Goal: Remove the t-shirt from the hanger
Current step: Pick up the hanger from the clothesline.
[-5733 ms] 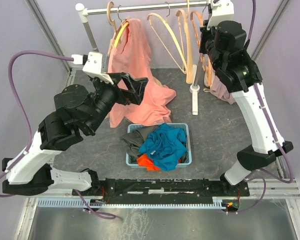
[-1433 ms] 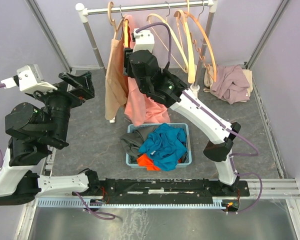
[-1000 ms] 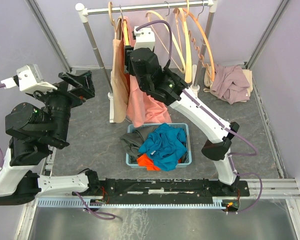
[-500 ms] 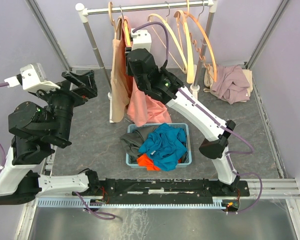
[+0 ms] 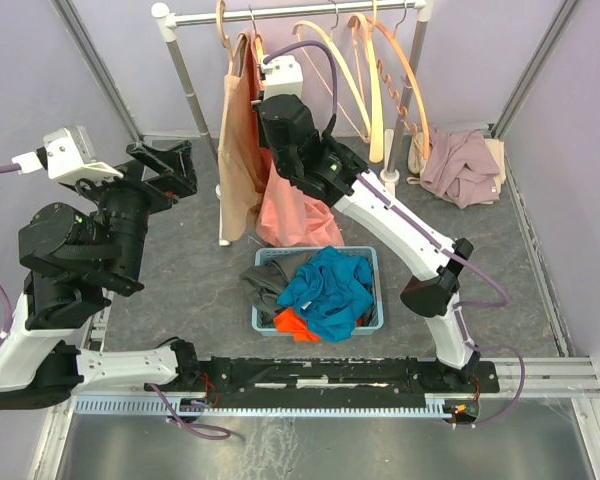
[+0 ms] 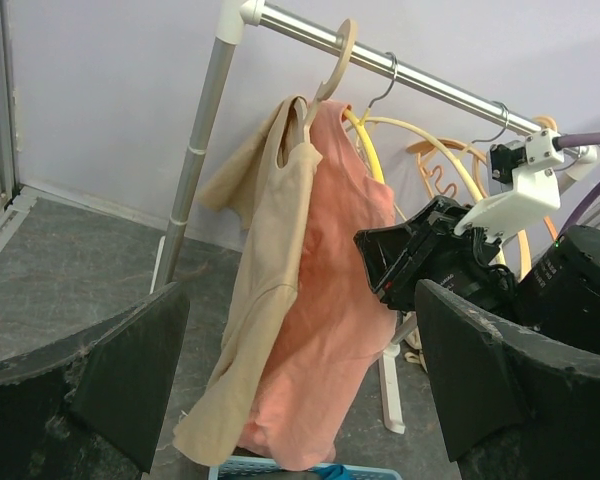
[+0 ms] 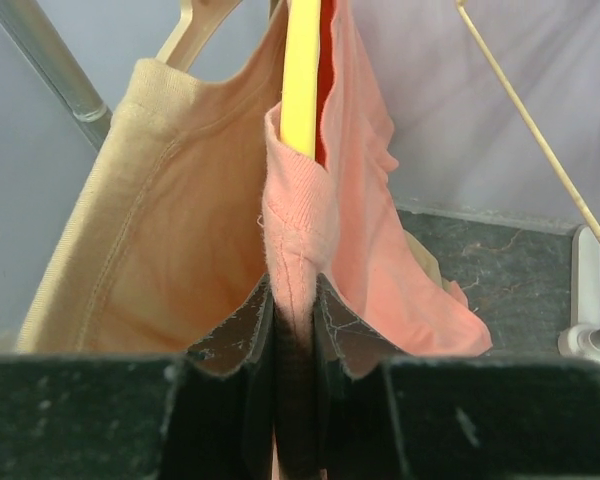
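The pink t-shirt (image 5: 292,212) hangs on a yellow hanger (image 7: 302,75) from the rail, second from the left. My right gripper (image 7: 293,300) is shut on a bunched fold of its shoulder edge (image 7: 298,215), just below the hanger's arm. From above, the right gripper (image 5: 268,160) presses into the shirt's upper part, partly hidden by the wrist. The left wrist view shows the pink t-shirt (image 6: 330,300) hanging full length. My left gripper (image 5: 170,165) hovers well left of the rack, wide open and empty (image 6: 300,290).
A tan shirt (image 5: 238,150) hangs on a wooden hanger right beside the pink one, touching it. Several bare wooden hangers (image 5: 380,80) hang further right. A blue basket (image 5: 375,290) of clothes sits below. The rack post (image 5: 190,85) stands left; a mauve garment (image 5: 460,165) lies right.
The right gripper's jaws have closed onto the pink t-shirt's shoulder fold. Both hanging shirts swung slightly. The left arm shifted a little and stayed open.
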Controlling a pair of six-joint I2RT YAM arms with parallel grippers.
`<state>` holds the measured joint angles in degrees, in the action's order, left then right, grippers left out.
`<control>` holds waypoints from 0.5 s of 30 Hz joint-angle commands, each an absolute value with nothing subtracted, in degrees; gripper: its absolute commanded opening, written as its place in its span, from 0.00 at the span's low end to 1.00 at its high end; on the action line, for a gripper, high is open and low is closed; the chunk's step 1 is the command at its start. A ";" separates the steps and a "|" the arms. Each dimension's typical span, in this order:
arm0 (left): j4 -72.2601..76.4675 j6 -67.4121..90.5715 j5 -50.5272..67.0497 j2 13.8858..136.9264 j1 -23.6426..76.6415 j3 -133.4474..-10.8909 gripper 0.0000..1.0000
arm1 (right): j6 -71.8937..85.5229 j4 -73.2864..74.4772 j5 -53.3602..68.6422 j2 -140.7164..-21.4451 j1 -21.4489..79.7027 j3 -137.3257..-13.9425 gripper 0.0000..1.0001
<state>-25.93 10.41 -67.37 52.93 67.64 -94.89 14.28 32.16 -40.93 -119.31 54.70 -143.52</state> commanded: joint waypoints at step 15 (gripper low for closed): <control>-22.15 7.48 -67.40 54.39 67.93 -95.72 0.99 | 5.62 10.47 -37.58 -110.46 54.19 -137.76 0.01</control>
<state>-24.71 9.34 -67.37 53.39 67.64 -94.85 7.97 19.99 -37.98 -116.90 54.35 -137.73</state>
